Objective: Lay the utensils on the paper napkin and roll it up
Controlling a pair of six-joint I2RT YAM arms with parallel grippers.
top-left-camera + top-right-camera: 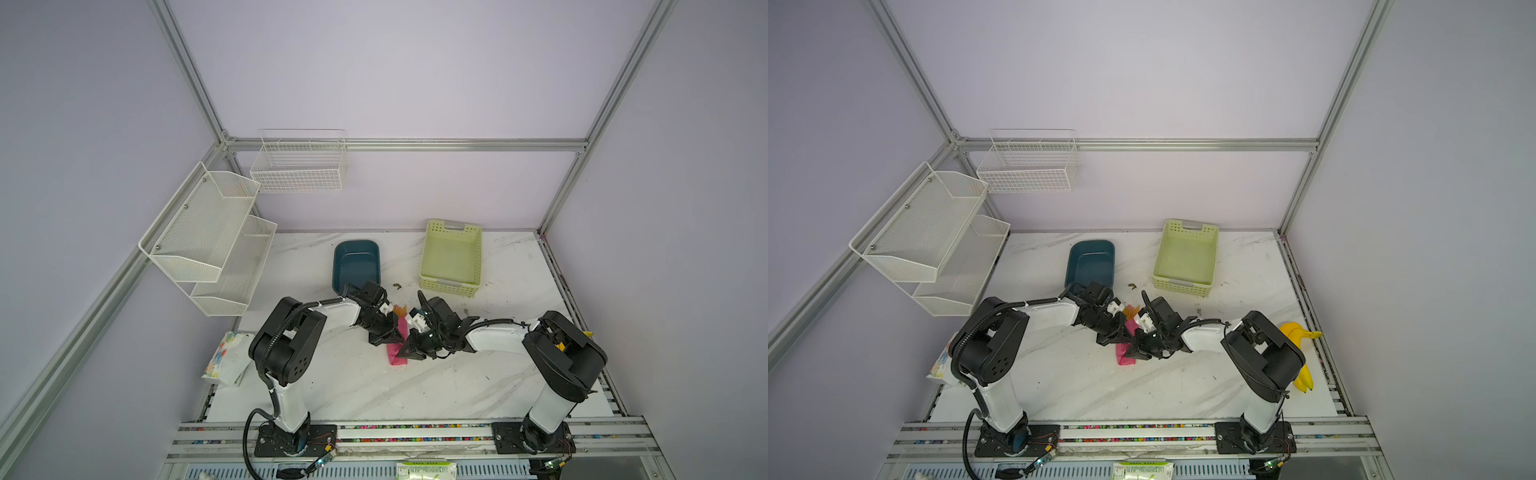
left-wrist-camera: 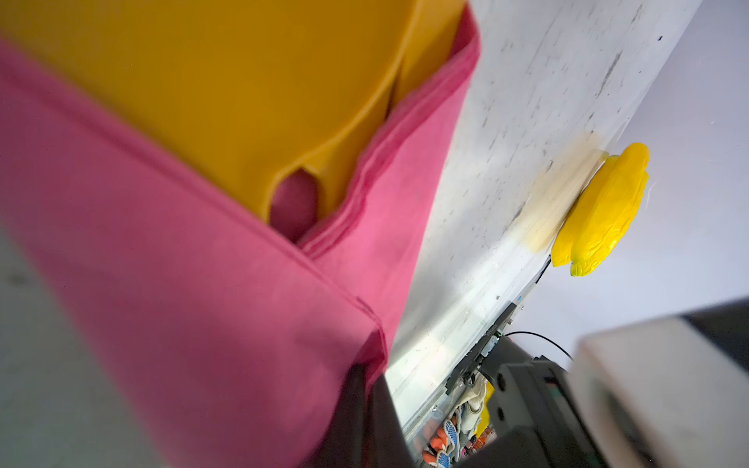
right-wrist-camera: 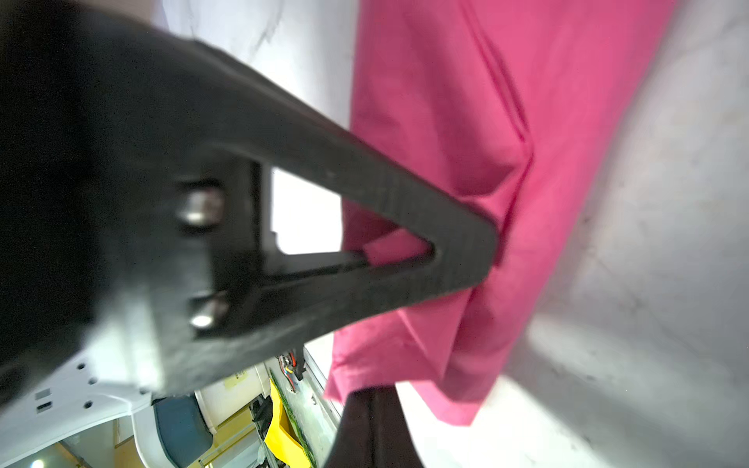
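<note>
1. A magenta-pink paper napkin (image 1: 397,357) is seen folded into a narrow roll on the white marble-patterned counter (image 1: 374,395). It lies nearer the arm bases than the pale green perforated plastic basket (image 1: 451,253) and off toward that basket's left in both top views.
2. Slim orange plastic utensils (image 1: 400,309) are wrapped inside the roll, and their ends stick out of the roll's end that faces the basket's row. In the left wrist view they are enclosed by layered pink folds, and pink paper shows through a slot in one orange piece.
3. The left claw (image 1: 394,338) is pressed together, with its tips set against the flank of the roll turned away from the basket.
4. The right claw (image 1: 409,351) is likewise pressed together, and it meets the roll on the flank on the basket's side.
5. Whether any paper is caught between either claw's tips cannot be told.
6. A dark teal rounded plastic tray (image 1: 356,266) stands to the basket's left, apart from it.
7. Yellow bananas (image 1: 1302,365) lie nearer the arm bases than the basket, to its right by the counter's edge.
8. A white floral-printed packet (image 1: 226,359) rests well apart from the basket, at the counter's opposite edge.
</note>
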